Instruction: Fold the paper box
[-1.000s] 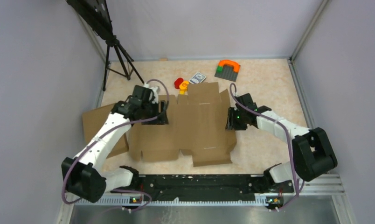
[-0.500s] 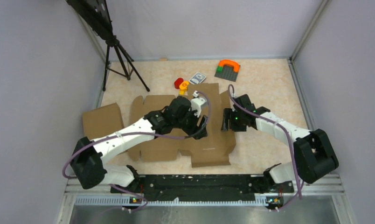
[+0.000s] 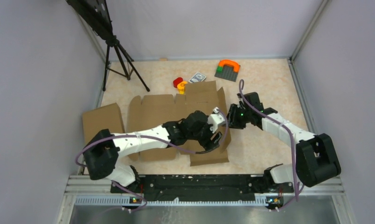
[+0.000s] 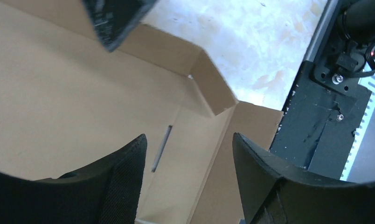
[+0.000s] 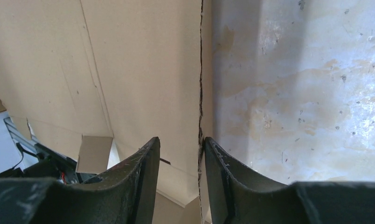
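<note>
The paper box [image 3: 157,112], a large flat sheet of brown die-cut cardboard with flaps, lay just right of a smaller plain brown cardboard box [image 3: 101,122]. Over the sheet's end farthest from that box, the left gripper [image 4: 189,144] hovered with its jaws spread, holding nothing. The right gripper [image 5: 180,151] straddled the sheet's upturned far edge. It was not actually pinching the cardboard.

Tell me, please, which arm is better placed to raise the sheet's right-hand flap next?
Probably right. The right gripper straddles the paper box at its right edge, so it could pinch and lift there; the left gripper hovers open over the panel.
</note>
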